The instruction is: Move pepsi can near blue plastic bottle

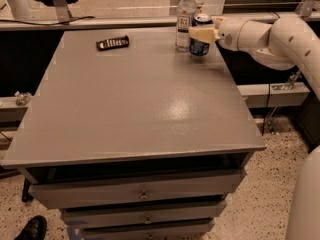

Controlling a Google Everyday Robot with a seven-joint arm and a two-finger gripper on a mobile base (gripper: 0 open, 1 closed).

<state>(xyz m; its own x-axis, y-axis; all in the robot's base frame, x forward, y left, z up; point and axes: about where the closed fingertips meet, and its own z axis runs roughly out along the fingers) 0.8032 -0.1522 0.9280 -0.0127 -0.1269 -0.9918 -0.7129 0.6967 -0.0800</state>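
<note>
Far-right end effector (201, 34) around pepsi can (199, 48), blue plastic bottle (185, 15) just beside; tabletop (140, 99) free nearer.

Cream gripper (202, 34), far right of the grey table (140, 99), clasps a dark blue, silver-topped can (200, 47); clear bottle (185, 19), white cap; speckled floor (280, 184).

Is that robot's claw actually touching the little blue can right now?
Touching. The camera view shows the gripper closed across the upper side of the pepsi can, no gap visible, at the far edge of the table.
</note>
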